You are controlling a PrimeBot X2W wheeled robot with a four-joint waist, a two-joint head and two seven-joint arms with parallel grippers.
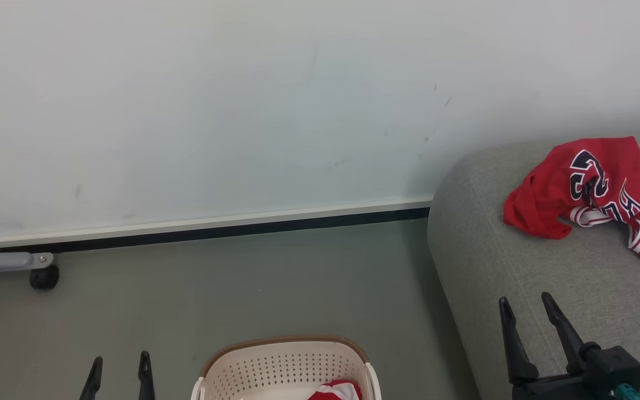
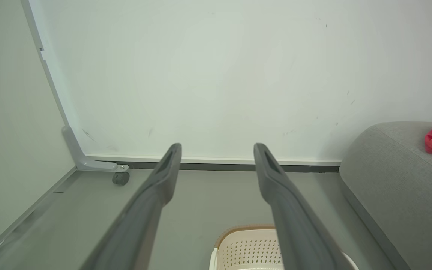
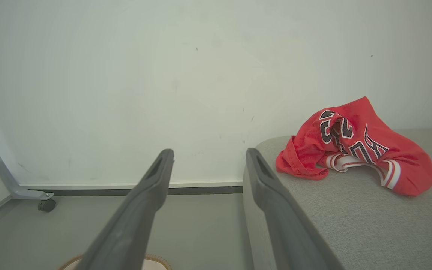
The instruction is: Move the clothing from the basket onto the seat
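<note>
A red jersey [image 1: 598, 194] with black white-edged lettering lies crumpled on the grey seat [image 1: 498, 266] at the right; the same jersey [image 3: 354, 146] rests on the seat [image 3: 369, 225] in the right wrist view. The cream basket [image 1: 281, 366] with a brown rim stands on the floor at the bottom centre, and a red and white garment [image 1: 338, 390] shows inside it at the frame's edge. My left gripper [image 1: 119, 366] is open, left of the basket, holding nothing. My right gripper [image 1: 526, 305] is open above the seat's front part, below the jersey and apart from it.
A pale wall [image 1: 242, 111] with a dark baseboard runs behind the grey floor [image 1: 242, 289]. A grey metal leg with a black caster [image 1: 44, 276] stands at the far left. The seat's rounded corner [image 2: 366, 150] lies right of the basket [image 2: 246, 247].
</note>
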